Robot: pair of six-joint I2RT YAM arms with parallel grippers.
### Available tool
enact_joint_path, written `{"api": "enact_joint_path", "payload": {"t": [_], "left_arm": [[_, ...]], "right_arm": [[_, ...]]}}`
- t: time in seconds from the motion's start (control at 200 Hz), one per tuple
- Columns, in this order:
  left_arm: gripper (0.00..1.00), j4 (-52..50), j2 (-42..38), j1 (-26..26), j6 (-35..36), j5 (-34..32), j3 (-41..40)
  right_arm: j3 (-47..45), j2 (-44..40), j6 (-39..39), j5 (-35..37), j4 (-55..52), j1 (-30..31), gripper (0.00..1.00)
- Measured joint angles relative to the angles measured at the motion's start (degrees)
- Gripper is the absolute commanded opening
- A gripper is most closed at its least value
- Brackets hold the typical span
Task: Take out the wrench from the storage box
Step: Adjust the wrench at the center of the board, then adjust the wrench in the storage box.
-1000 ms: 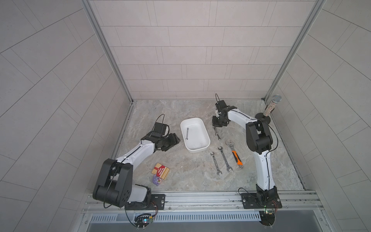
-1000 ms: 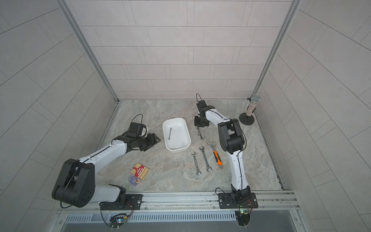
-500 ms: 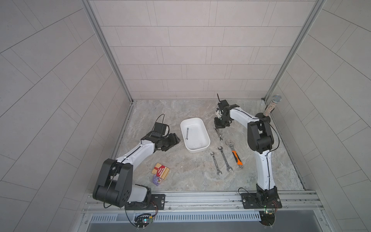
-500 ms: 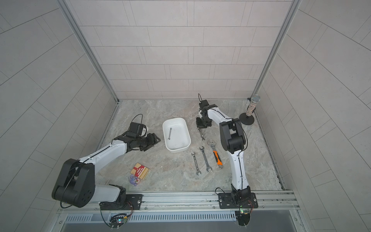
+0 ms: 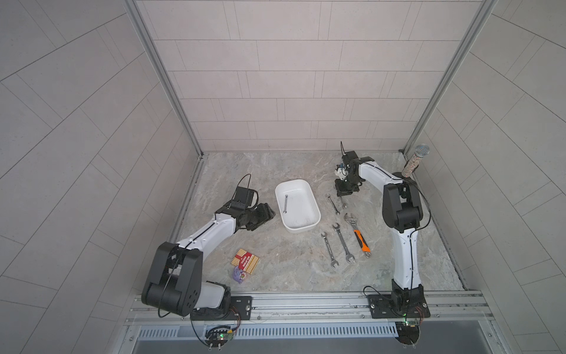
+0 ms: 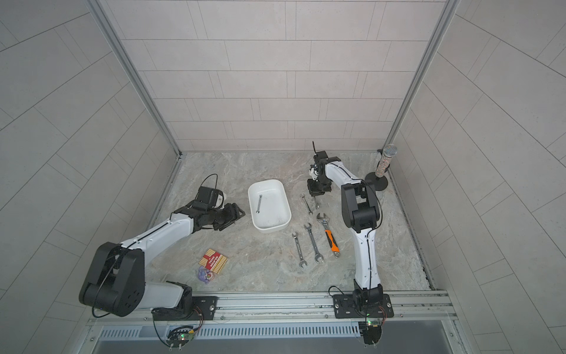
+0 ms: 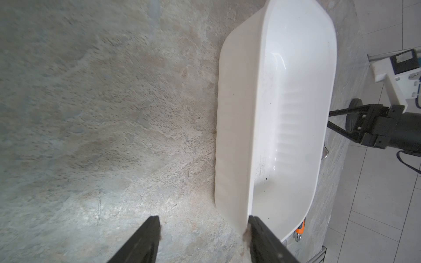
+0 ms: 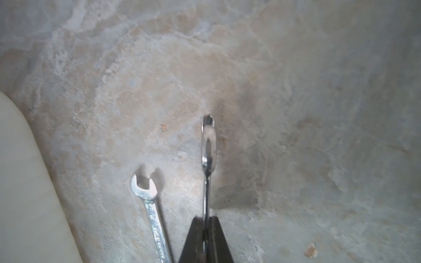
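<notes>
The white storage box point(image 5: 299, 213) point(image 6: 272, 211) stands mid-table with one small wrench point(image 5: 285, 203) point(image 6: 259, 203) lying inside. To its right, my right gripper point(image 5: 342, 196) point(image 8: 206, 219) is shut on another small chrome wrench point(image 8: 207, 141), held edge-on just above the stone surface, outside the box. My left gripper point(image 5: 267, 212) point(image 7: 204, 227) is open beside the box's left wall point(image 7: 234, 136), near a corner, with nothing between its fingers.
A small wrench point(image 5: 333, 203) point(image 8: 148, 198) lies beside the held one. Two longer wrenches point(image 5: 343, 242) and an orange-handled adjustable wrench point(image 5: 356, 234) lie further forward. A microphone on a stand point(image 5: 413, 164) is at the back right. A snack packet point(image 5: 245, 260) lies front left.
My right gripper has shifted slightly to the right with the wrench still in it. The left arm has stayed where it was.
</notes>
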Motion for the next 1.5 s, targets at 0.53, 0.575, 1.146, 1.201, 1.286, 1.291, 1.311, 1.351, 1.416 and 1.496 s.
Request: {"api": "enact_joint_path", "payload": {"t": [0.53,0.575,1.146,1.201,1.286,1.291,1.311,1.351,1.416,1.496], "left_arm": [[0.67,0.24,0.68,-1.46,-0.22,-0.66,0.02],[0.67,0.28,1.05,-1.92,-0.59,-0.9,0.07],[0.67,0.92,3.87,-3.8,-2.34,-2.1,0.52],[0.67,0.94,3.89,-3.8,-2.34,-2.05,0.52],[0.67,1.01,3.87,-3.8,-2.34,-1.77,0.52],[0.67,1.01,3.87,-3.8,-2.34,-1.77,0.52],[0.67,1.01,3.87,-3.8,-2.34,-1.73,0.52],[0.67,1.01,3.87,-3.8,-2.34,-1.68,0.52],[0.67,1.03,3.78,-3.8,-2.32,-1.66,0.52],[0.67,1.03,3.65,-3.8,-2.32,-1.66,0.52]], "right_arm": [[-4.09,-6.6,3.67,3.78,2.43,1.11,0.33],[-6.08,-10.01,6.4,5.99,3.82,3.02,0.33],[8.15,6.01,19.87,18.32,12.13,33.48,0.34],[10.12,8.07,19.74,19.34,11.04,33.7,0.35],[12.96,8.57,19.3,20.7,9.81,33.73,0.35],[13.16,8.59,19.26,20.79,9.7,33.73,0.35],[13.66,8.68,19.19,21.07,9.42,33.75,0.35],[14.86,9.05,18.99,21.73,8.9,33.83,0.35],[17.25,10.36,18.51,23.06,7.87,33.9,0.35],[19.78,12.66,17.64,24.61,6.6,34.12,0.33]]}}
